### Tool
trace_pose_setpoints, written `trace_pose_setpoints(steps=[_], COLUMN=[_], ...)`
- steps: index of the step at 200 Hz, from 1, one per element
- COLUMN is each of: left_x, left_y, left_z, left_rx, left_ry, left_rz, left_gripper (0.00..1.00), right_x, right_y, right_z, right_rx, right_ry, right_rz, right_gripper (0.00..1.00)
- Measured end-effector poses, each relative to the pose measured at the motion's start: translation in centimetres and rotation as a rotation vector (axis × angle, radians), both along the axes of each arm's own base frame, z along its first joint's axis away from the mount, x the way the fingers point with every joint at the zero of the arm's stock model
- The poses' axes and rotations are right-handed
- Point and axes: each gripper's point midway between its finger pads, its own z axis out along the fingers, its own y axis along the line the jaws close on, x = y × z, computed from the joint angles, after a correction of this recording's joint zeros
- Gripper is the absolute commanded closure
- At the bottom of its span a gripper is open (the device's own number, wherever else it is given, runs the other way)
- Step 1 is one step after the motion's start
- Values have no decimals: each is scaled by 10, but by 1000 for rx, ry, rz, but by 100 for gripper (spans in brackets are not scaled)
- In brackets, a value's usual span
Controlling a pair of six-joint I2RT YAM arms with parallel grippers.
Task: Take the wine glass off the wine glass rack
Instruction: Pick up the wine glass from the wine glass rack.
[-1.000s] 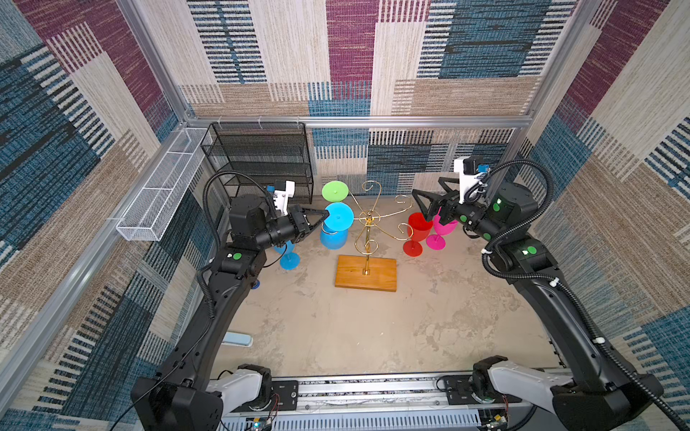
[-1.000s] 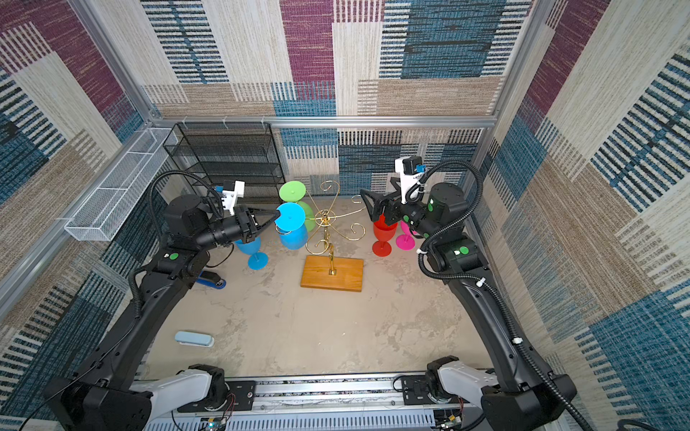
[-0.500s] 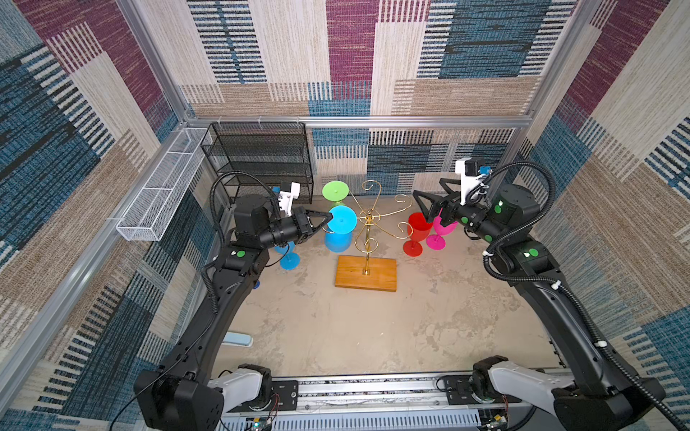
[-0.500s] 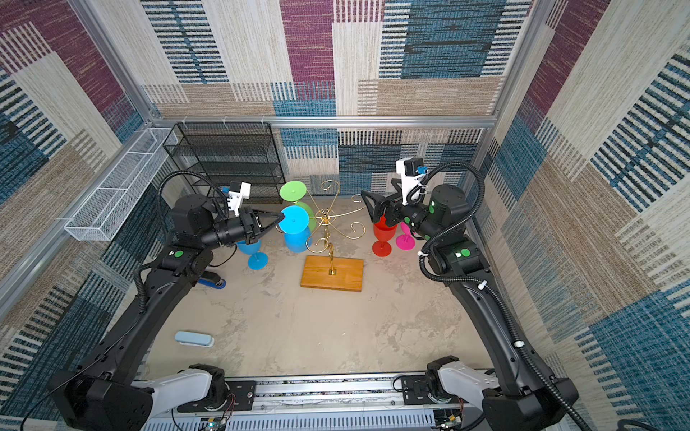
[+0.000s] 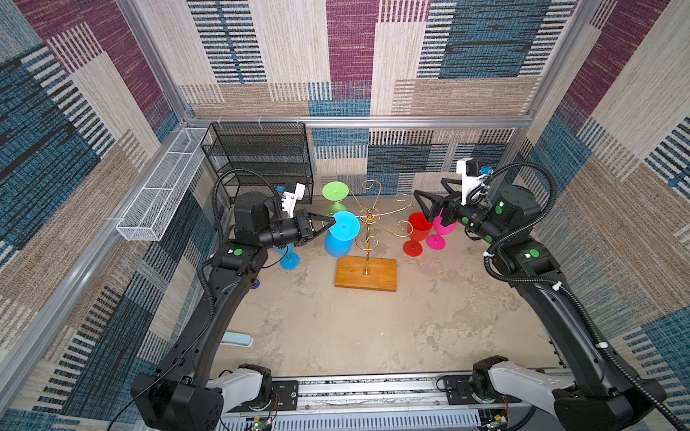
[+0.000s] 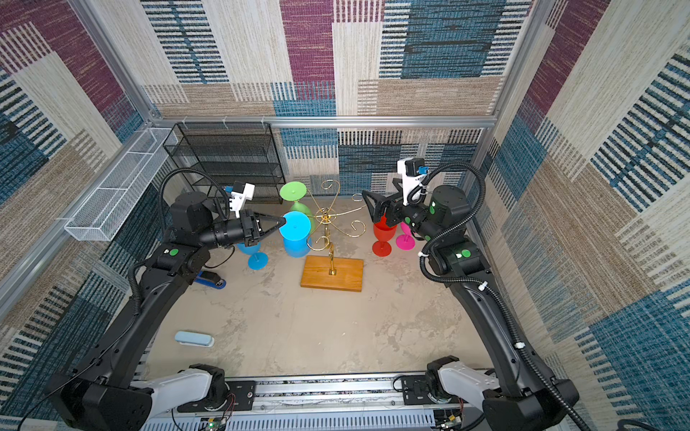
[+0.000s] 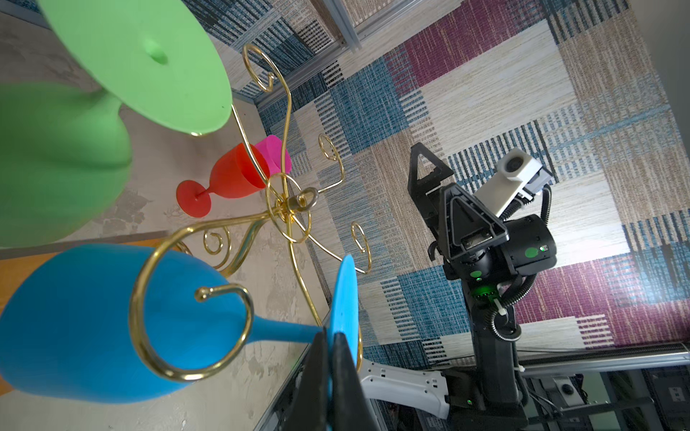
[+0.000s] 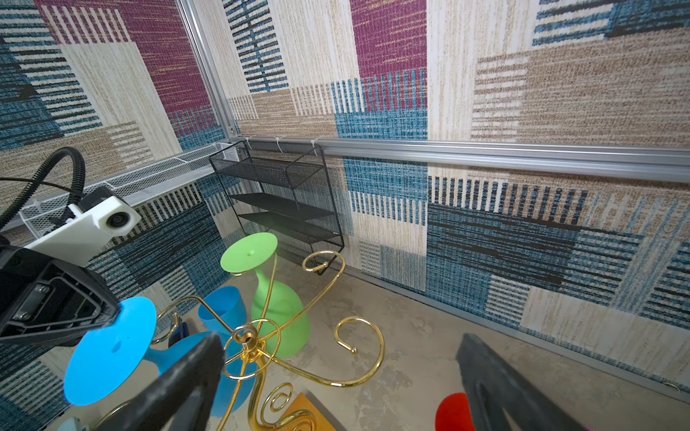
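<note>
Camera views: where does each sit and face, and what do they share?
Top views: above the arm bases, looking down on the gold wire wine glass rack; left arm and right arm show.
Left wrist: left arm, facing right arm across the rack; left gripper shut on the foot of the blue plastic wine glass.
Right wrist: right arm, facing the left gripper over the rack; open right gripper shows.
Shared: rack, blue glass.

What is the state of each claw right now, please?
Left claw: closed on the foot of the blue wine glass, which is off its hook on the wine glass rack.
Right claw: open, holding nothing.
</note>
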Motion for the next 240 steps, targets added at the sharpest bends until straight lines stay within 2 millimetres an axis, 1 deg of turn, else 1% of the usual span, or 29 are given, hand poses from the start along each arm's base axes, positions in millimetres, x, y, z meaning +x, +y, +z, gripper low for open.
trace_pose_setpoints(steps=[53, 87, 116, 161, 178, 198, 220, 240], left_x=[-20, -35, -49, -69, -75, -79, -76, -72], left_y=[2, 12, 25, 60, 73, 80, 92, 106], left_z=[-7, 0, 8, 17, 26, 38, 51, 73], left_rx=[32, 23, 17, 30, 38, 43, 45, 23], left_ry=[17, 13, -1, -18, -40, -73, -108, -170], left_rz=[-50, -61, -61, 4, 48, 73, 133, 193], left_gripper=[100, 100, 100, 100, 100, 100, 100, 100], right_x=[1, 0, -1, -1, 1, 3, 5, 5], right_y=[0, -2, -2, -3, -2, -1, -1, 1], right_z=[0, 6, 9, 15, 15, 15, 18, 22], right_rx=[-2, -8, -8, -10, -12, -14, -19, -21], right_ry=[3, -14, -20, -35, -35, -32, -44, -57], right_rz=[-1, -11, -11, -15, -14, -14, -14, -3], right_gripper=[0, 0, 0, 0, 0, 0, 0, 0])
